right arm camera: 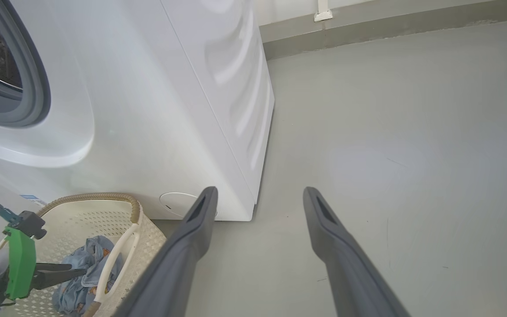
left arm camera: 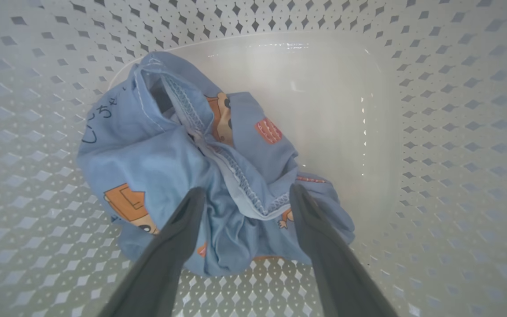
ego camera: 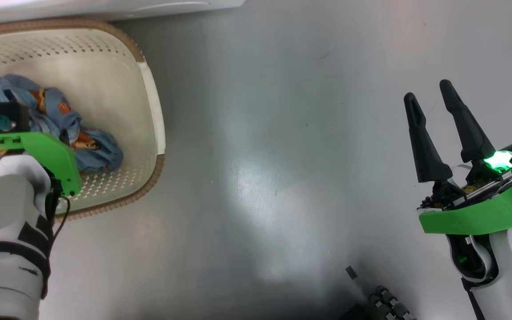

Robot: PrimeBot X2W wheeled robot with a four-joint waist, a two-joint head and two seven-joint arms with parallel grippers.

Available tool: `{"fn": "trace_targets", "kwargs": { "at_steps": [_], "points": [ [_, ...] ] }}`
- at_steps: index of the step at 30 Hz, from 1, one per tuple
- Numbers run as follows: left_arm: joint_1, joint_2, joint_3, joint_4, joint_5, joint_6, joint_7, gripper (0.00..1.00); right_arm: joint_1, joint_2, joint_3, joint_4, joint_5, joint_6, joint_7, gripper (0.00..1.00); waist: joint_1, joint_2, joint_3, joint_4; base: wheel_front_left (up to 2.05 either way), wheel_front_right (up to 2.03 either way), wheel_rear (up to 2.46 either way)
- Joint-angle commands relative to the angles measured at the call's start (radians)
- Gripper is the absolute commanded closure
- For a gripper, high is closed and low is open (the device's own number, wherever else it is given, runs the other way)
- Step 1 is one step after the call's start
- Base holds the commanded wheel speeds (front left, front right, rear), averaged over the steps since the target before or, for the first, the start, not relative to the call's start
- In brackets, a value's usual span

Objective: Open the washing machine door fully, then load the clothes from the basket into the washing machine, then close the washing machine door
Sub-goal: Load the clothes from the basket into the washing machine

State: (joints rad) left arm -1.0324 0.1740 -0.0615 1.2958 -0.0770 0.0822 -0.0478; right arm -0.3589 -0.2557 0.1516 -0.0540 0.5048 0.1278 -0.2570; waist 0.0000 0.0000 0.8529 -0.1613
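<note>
Left gripper [left arm camera: 247, 190] splayed wide over crumpled blue clothes [left arm camera: 183, 163], orange cartoon prints, perforated cream basket [left arm camera: 434, 132], right gripper [ego camera: 427, 89] likewise splayed.

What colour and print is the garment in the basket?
Light blue with orange-brown cartoon figures; the clothes show best in the left wrist view.

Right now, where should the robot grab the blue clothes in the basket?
Probably the bunched-up hem fold in the middle of the clothes, coming straight down from above. That ridge stands higher than the flat parts, and the open left gripper has a finger either side of it. The walls of the basket block sideways reaches.
</note>
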Motion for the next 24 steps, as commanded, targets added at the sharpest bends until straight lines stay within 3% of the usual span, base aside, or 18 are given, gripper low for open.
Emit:
{"fn": "trace_targets", "kwargs": {
  "at_steps": [1,24],
  "points": [
    [0.015,0.047,0.009,-0.005,-0.008,-0.004,0.004,0.00,0.018,-0.010,0.017,-0.025,0.006,0.003,-0.005,0.00,0.0000,0.0000,0.007,-0.001,0.00,0.00,0.00],
    [-0.037,0.085,-0.015,-0.005,-0.038,-0.005,0.084,0.00,-0.003,0.002,0.030,-0.036,0.012,0.003,-0.005,0.00,0.0000,0.0000,0.067,-0.036,0.00,0.00,0.00]
  ]
}}
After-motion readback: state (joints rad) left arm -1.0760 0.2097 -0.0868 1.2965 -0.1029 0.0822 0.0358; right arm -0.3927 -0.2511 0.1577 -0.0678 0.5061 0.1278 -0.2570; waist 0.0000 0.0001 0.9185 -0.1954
